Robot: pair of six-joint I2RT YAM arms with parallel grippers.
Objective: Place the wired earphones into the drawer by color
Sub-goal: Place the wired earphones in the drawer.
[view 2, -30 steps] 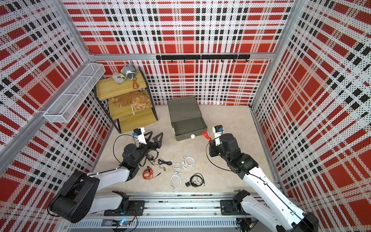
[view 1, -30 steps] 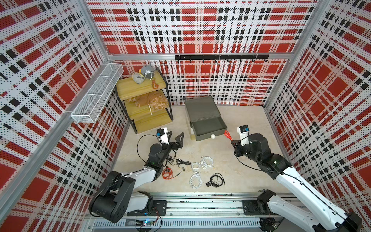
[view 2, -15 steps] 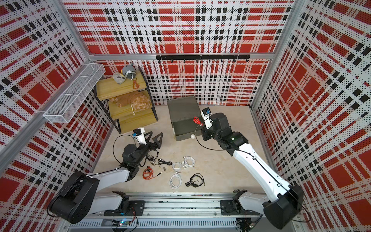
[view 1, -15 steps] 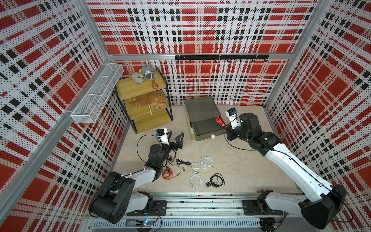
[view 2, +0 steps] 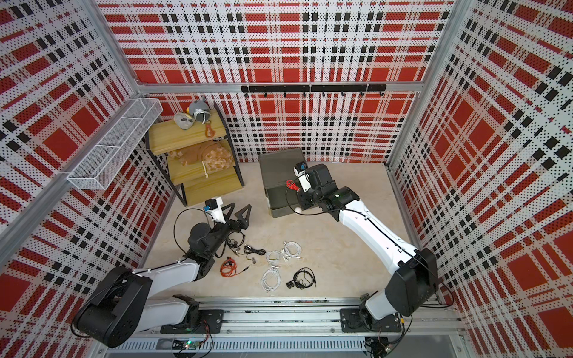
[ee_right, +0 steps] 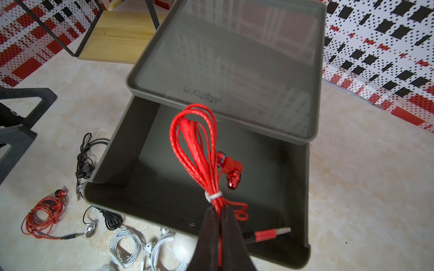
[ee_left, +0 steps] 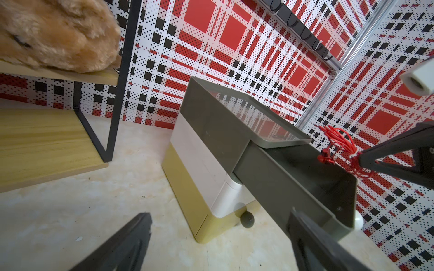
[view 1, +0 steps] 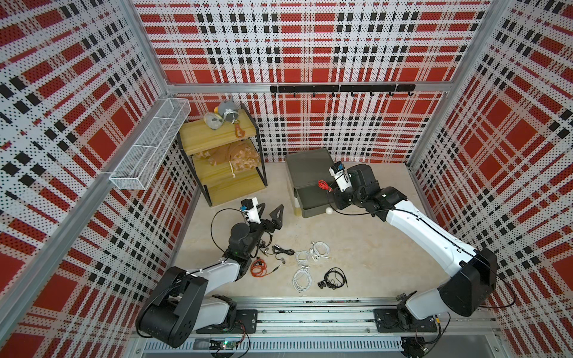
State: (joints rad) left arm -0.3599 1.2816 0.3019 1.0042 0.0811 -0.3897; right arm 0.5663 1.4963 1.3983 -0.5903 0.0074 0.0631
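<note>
Plaid-walled cell: red earphones (ee_right: 195, 145) held over the drawer (view 1: 305, 167).
Right gripper (ee_right: 218, 212) clamped on them, open grey tier (ee_right: 270, 178) just below its tips; lowering and releasing seems next. Left gripper (view 1: 272, 207) gapes empty.

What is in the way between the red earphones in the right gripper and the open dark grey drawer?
Nothing visible. The right gripper holds the red earphones over the open dark grey drawer, whose floor is bare below them.
</note>
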